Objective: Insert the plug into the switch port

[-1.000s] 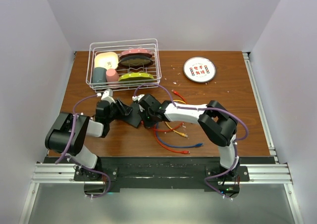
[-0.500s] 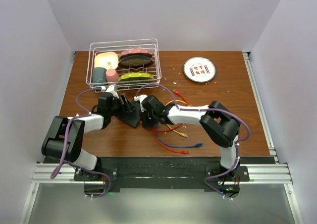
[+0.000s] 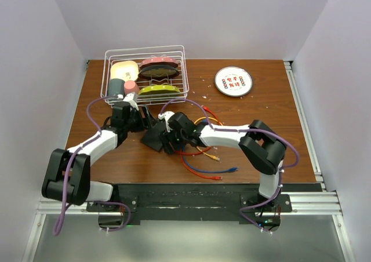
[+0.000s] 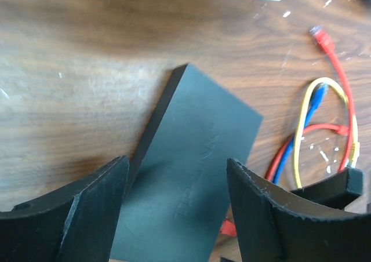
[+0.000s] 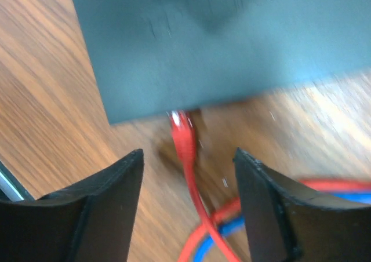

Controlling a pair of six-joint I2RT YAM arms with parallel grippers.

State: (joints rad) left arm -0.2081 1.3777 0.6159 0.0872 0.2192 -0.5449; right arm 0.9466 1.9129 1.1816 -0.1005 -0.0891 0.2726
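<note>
The switch (image 3: 154, 138), a flat matte-black box, lies on the wooden table between my two grippers. In the left wrist view the switch (image 4: 194, 157) lies below my left gripper (image 4: 177, 207). That gripper is open, with its fingers (image 4: 87, 215) apart over the box and nothing held. In the right wrist view a red plug (image 5: 182, 133) on a red cable meets the near edge of the switch (image 5: 220, 42), with its tip at or under that edge. My right gripper (image 5: 188, 160) stands open around the plug without touching it. The view is blurred.
A white wire basket (image 3: 145, 48) holding dishes and cups stands just behind the left gripper (image 3: 144, 122). A round white disc with red marks (image 3: 233, 81) sits at the back right. Loose red, yellow and blue cables (image 3: 203, 160) lie right of the switch, under the right arm.
Both grippers have opened. The right one, shut a second ago, has let go of the red plug. The left arm has stretched out towards the basket, and the switch now lies flat.
</note>
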